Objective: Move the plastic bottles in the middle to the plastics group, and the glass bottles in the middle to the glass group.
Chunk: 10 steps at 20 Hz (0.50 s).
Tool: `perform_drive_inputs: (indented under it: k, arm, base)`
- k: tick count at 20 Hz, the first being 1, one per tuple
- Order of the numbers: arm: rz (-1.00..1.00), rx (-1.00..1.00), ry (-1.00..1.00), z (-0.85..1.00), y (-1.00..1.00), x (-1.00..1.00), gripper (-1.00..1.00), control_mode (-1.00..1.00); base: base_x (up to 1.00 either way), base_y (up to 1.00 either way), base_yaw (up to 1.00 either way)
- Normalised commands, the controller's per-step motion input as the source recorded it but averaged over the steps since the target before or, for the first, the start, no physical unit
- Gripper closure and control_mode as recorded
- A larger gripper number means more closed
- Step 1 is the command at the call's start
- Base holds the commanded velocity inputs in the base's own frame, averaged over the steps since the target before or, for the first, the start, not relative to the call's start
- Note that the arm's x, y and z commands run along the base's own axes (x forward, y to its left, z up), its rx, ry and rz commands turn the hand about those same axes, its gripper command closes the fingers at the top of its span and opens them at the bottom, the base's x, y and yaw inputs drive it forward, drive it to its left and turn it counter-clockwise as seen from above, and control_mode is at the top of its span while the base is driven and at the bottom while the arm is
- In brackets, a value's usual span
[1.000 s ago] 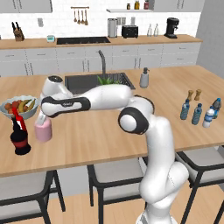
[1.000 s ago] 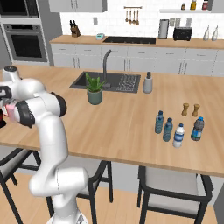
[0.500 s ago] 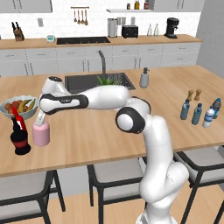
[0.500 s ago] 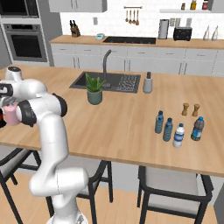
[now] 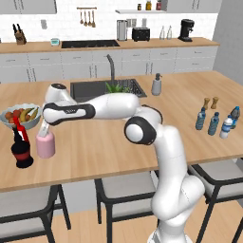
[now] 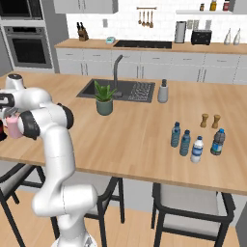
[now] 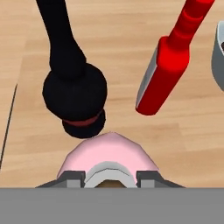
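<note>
The squat pale-pink glass bottle (image 5: pixel 46 145) stands on the island counter's left end, right beside the dark round-bellied bottle (image 5: pixel 21 151) with the long black neck. My gripper (image 5: pixel 43 129) comes down on its top, shut on the stopper. In the hand view my gripper (image 7: pixel 110 177) has its fingers (image 7: pixel 72 177) pressed to both sides of the stopper, above the pink bottle's shoulder (image 7: pixel 109 151). Beyond lie the dark bottle's belly (image 7: pixel 74 92) and its black neck, and a separate red bottle (image 7: pixel 170 65). The plastics group (image 5: pixel 216 122) stands far right. From the right base I see my gripper (image 6: pixel 10 115) on the pink bottle (image 6: pixel 13 127).
A fruit bowl (image 5: pixel 6 124) sits just behind the three glass bottles. Two brown shakers (image 5: pixel 210 102) stand behind the water bottles (image 6: pixel 195 142). A sink (image 5: pixel 90 88), a potted plant (image 6: pixel 104 99) and a soap dispenser (image 5: pixel 156 85) occupy the island's middle back. Stools line the near edge.
The hand and the pink bottle have settled very slightly lower and to the left, beside the dark bottle. Nothing else has moved.
</note>
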Motion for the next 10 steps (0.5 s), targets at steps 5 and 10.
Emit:
perform_drive_inputs:
  k: [5,10]
  arm:
    - [0.00,0.00,0.00,-0.22,0.00,0.03,1.00,-1.00]
    - [0.00,0.00,-0.06,-0.26,0.00,0.00,1.00,-1.00]
  base:
    - [0.00,0.00,0.00]
    - [0.00,0.00,0.00]
